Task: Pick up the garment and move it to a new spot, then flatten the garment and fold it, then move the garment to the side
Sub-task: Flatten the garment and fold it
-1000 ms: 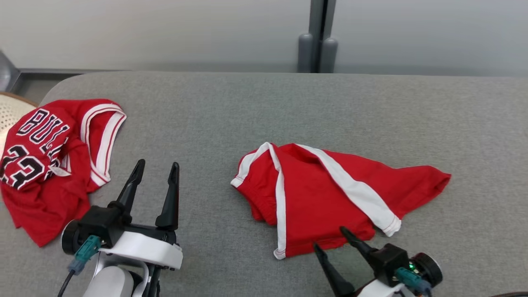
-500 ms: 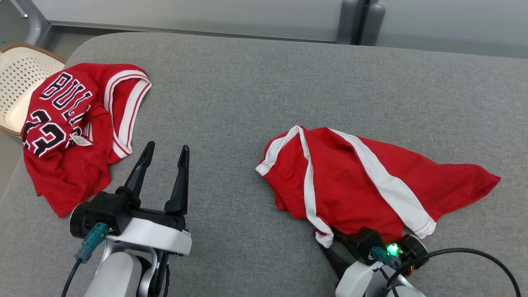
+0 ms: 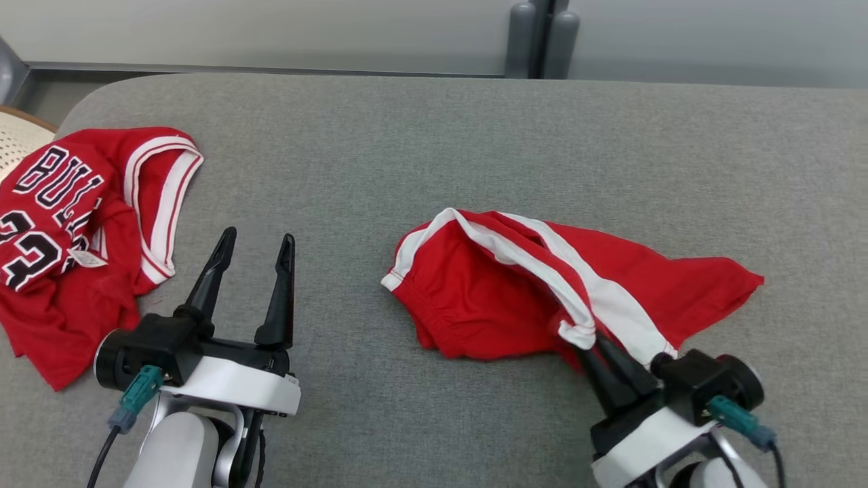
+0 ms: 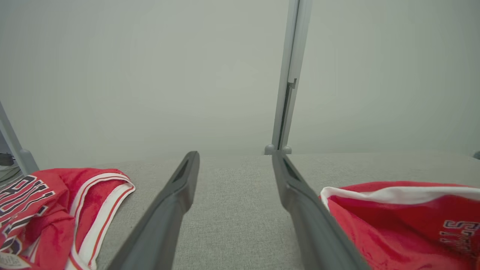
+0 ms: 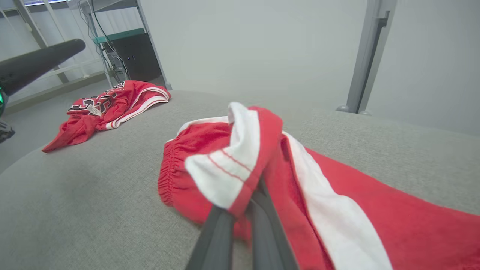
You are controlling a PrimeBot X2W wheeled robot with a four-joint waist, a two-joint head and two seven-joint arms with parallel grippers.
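My right pincer [image 3: 588,347] is pressed together on the red shorts [image 3: 488,298]. It pinches a white-striped hem corner [image 3: 576,332] and holds it raised above the cloth beneath. In the right wrist view that corner drapes over the fingertips and hides them.

The rest of the shorts lies crumpled on the grey fabric-covered desk [image 3: 380,149], a little right of centre. The gathered waistband is toward my left and one leg trails out flat to my right. A broad white stripe runs diagonally across the top of the heap, down to where I am gripping.

My left pincer [image 3: 260,237] is spread wide and carries nothing. It sits over bare desk with its fingers pointing toward the far edge, and the shorts are just off to its right in the left wrist view.

A red jersey [image 3: 61,224] with white trim and black lettering lies bunched at the desk's left edge, well apart from the shorts. A grey post [image 3: 536,37] stands behind the far edge.
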